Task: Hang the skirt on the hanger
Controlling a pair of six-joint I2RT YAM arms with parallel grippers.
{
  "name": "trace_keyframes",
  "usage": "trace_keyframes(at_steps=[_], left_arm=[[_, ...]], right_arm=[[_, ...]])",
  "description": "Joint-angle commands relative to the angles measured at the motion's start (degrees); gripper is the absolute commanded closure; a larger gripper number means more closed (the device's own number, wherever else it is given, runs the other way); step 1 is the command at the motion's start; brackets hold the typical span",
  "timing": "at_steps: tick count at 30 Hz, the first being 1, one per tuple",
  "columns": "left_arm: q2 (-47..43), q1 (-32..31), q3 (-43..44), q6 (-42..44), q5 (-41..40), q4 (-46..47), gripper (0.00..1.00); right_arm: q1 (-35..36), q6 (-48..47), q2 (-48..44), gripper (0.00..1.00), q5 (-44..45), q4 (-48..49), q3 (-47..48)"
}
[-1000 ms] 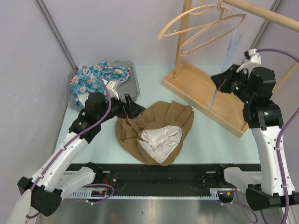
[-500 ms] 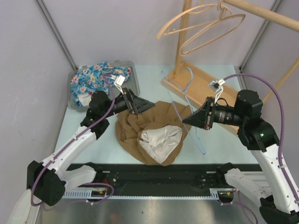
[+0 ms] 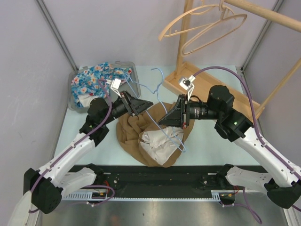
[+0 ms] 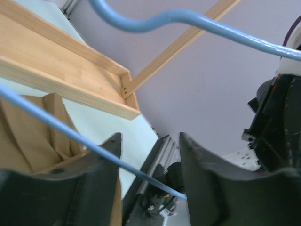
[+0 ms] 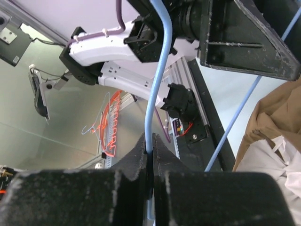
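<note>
Nearest the arm bases, the brown skirt (image 3: pixel 132 134) lies crumpled at the middle of the table (image 3: pixel 211 141), its pale lining (image 3: pixel 162 141) turned up on the near side and no part of it on a hanger yet. Just above it, the right gripper (image 5: pixel 149 146), reaching in from the right, is pinched tight on the wire of a blue hanger (image 5: pixel 156 94) that slants over the cloth. The left gripper (image 4: pixel 148 141) meets it from the left with its jaws apart and a run of blue wire passing between the fingers (image 4: pixel 106 160), not yet gripped.

The step in hand looks like a two-handed hold on the hanger ahead of loading the skirt. It will likely go best if the left jaws close squarely across the wire while the right keeps its clamp, since thin wire can twist or slip out of a slanted pinch. The hanger's lower end should be kept clear of the folds until the waistband has been found.

At the far left sits a grey bin (image 3: pixel 136 87) of floral cloth (image 3: pixel 94 77); at the far right stands a wooden rack (image 3: pixel 207 96) with wooden hangers (image 3: pixel 202 23) above
</note>
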Motion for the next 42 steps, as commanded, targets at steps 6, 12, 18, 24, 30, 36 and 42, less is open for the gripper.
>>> trace_keyframes(at_steps=[6, 12, 18, 24, 30, 36, 42], left_arm=[[-3.84, -0.12, -0.13, 3.78, -4.52, -7.21, 1.00], [-4.01, -0.21, 1.19, 4.66, -4.61, -10.12, 1.00], [-4.54, -0.21, 3.56, 3.70, -5.13, -15.30, 1.00], [-5.68, -0.21, 4.71, -5.50, -10.31, -18.21, 1.00], [-6.30, -0.21, 5.05, -11.77, -12.69, -13.90, 1.00], [-6.30, -0.13, 6.46, -12.21, -14.18, -16.18, 1.00], [-5.68, -0.21, 6.29, -13.79, -15.41, -18.02, 0.99]], right_arm=[[0.41, -1.70, 0.72, 1.00, 4.60, 3.70, 0.51], [0.59, -6.26, 1.42, 0.58, 14.88, 1.84, 0.51], [1.11, -8.91, 3.44, 0.35, 24.01, 7.55, 0.51], [4.10, -8.74, 1.69, 0.39, 40.25, 10.89, -2.46], [4.37, -6.71, -3.32, 0.39, 48.90, 17.22, -8.10], [4.89, -8.99, -3.50, 0.41, 48.38, 20.48, -9.68], [5.51, -11.45, -2.44, 0.53, 47.50, 25.04, -9.77]])
